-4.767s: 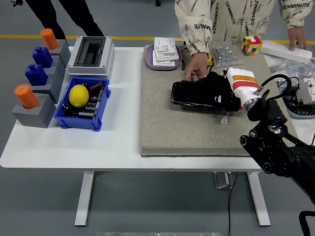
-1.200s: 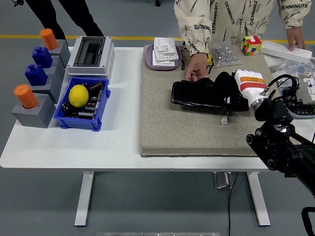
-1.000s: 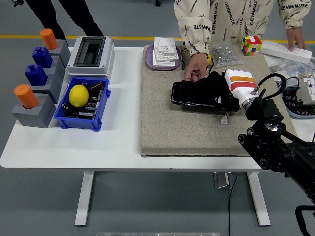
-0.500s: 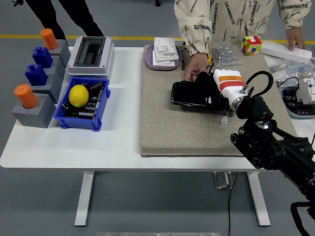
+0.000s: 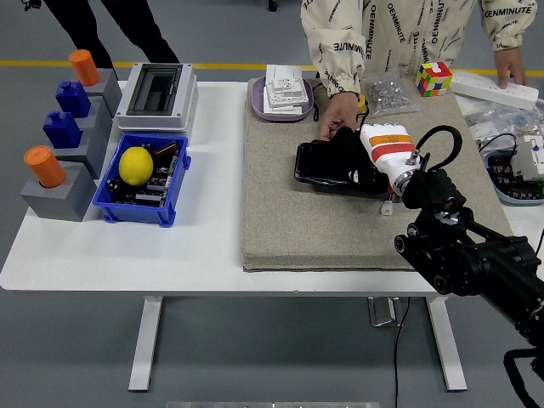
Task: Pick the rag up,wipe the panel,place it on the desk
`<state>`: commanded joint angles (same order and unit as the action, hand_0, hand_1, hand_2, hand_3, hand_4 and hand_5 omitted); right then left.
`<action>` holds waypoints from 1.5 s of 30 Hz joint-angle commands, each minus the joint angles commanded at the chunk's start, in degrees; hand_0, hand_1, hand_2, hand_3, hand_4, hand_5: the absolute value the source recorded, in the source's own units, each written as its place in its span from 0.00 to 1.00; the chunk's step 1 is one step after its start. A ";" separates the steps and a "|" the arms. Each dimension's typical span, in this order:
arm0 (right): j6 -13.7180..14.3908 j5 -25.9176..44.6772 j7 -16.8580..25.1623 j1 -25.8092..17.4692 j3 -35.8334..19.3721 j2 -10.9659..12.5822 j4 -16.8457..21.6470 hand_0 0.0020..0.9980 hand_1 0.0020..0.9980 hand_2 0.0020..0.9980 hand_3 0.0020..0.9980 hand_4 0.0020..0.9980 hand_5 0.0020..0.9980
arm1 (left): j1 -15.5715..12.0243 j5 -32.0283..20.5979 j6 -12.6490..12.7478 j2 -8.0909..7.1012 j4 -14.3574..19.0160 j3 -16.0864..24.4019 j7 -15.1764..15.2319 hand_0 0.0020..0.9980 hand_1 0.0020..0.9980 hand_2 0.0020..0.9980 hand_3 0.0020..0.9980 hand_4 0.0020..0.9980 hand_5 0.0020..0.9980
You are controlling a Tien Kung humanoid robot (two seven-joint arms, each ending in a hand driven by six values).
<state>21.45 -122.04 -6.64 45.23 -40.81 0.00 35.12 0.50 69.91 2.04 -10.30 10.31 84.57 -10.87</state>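
White bench (image 5: 212,246), tan mat (image 5: 280,212): your right hand (image 5: 384,146) presses a black rag (image 5: 348,153) onto the panel (image 5: 323,166). Fingers are hidden, so its grip can't be told. Watch the person's hand (image 5: 338,115) alongside; a wide stroke could strike it.

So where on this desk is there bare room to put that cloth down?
The near strip of the mat, in front of the panel, is bare, as is the white tabletop between the blue bin and the mat. The far edge and right end are crowded.
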 joint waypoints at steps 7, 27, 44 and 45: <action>-0.11 0.04 -0.10 1.86 1.21 0.00 0.00 0.28 0.36 0.42 0.43 1.00 0.12 | -0.02 0.06 0.02 0.00 0.00 0.09 -0.08 0.65 0.69 0.74 0.56 0.60 0.47; -0.08 -0.62 -0.21 2.77 0.57 0.00 0.86 0.28 0.36 0.42 0.43 1.00 0.12 | 0.09 -0.07 0.02 -0.03 0.00 0.00 -0.05 0.65 0.70 0.74 0.56 0.60 0.47; -0.05 -0.80 -0.16 2.86 0.93 0.00 0.99 0.28 0.36 0.42 0.43 1.00 0.12 | 0.18 0.02 0.01 -0.15 0.00 -0.06 -0.11 0.65 0.70 0.74 0.56 0.60 0.47; -0.04 -0.80 -0.16 2.87 0.95 0.00 1.00 0.28 0.36 0.42 0.43 1.00 0.12 | 0.16 0.03 0.01 -0.14 0.00 -0.05 -0.12 0.65 0.70 0.74 0.56 0.60 0.47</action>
<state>21.41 -122.84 -6.80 48.10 -39.86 0.00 36.11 0.66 69.94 2.06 -10.44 10.31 84.53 -10.99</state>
